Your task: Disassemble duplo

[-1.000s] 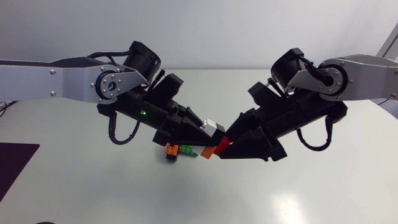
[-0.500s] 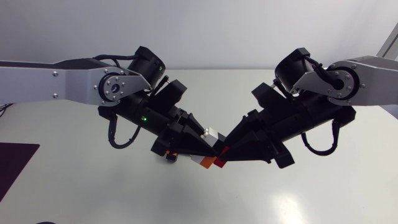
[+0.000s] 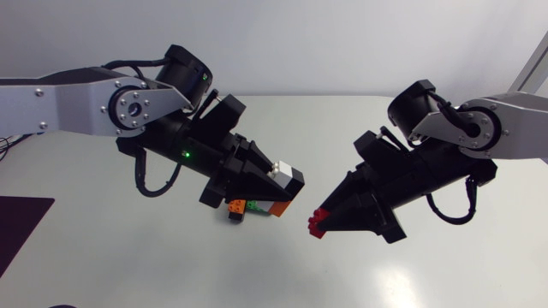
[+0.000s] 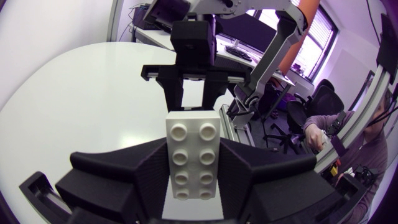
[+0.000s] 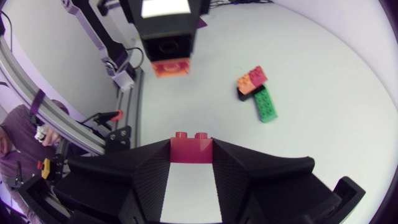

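The two arms face each other above the table (image 3: pixel 428 274), tips well apart, each with its own piece. The left gripper (image 3: pixel 289 183) is clamped on the white brick (image 4: pixel 194 158). The left wrist view shows both broad fingers pressing its long sides, studs facing the camera, and the brick sticking out ahead of the fingertips. A black and an orange piece (image 5: pixel 171 67) sit on the underside of that white brick, seen from the right wrist view. So there are likely two more joints to break in that stack.

The right gripper (image 3: pixel 320 220) is closed narrow on the red brick (image 5: pixel 191 151), which is pinched right at the fingertips with its studs just poking out. The arm's tip slopes down toward the tabletop, which looks like a good angle for setting the brick down.

The loose bricks (image 3: pixel 247 208), orange, green and black, lie on the table just below the left gripper and off to the side of the right one. Some of them appear joined. The job looks partly done: red is free of the stack, while white, black and orange are held together in the air, clear of the table.
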{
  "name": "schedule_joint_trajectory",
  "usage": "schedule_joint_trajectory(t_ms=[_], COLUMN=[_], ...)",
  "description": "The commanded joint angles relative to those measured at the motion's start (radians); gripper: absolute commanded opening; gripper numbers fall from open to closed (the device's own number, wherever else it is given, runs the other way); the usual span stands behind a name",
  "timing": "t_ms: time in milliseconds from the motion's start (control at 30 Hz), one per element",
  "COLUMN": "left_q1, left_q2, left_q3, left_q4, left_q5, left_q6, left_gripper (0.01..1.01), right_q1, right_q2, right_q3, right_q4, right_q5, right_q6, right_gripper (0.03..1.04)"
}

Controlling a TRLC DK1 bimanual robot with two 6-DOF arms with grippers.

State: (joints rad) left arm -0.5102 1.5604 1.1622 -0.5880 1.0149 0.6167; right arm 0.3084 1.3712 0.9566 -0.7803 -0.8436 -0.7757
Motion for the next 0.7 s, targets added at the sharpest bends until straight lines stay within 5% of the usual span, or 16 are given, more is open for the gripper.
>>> schedule_joint_trajectory(t_ms=[0, 167, 533, 667], left_q1=[0.006, -0.045, -0.09, -0.094], left_q2=[-0.022, 0.004, 0.007, 0.004], left_q3=[-0.007, -0.075, -0.111, -0.111], left_q4=[-0.007, 0.002, 0.031, 0.031], left_q5=[-0.033, -0.153, -0.191, -0.193], left_q6=[0.015, 0.063, 0.069, 0.071], left_gripper=[0.218, 0.221, 0.223, 0.223], right_q1=[-0.019, 0.074, 0.147, 0.144], right_q2=[-0.012, 0.039, 0.16, 0.158], right_q3=[-0.056, -0.213, -0.288, -0.291], right_q4=[0.069, 0.426, 0.558, 0.55], right_q5=[0.089, 0.449, 0.535, 0.532], right_q6=[0.004, 0.107, 0.116, 0.112], right_gripper=[0.31, 0.32, 0.36, 0.78])
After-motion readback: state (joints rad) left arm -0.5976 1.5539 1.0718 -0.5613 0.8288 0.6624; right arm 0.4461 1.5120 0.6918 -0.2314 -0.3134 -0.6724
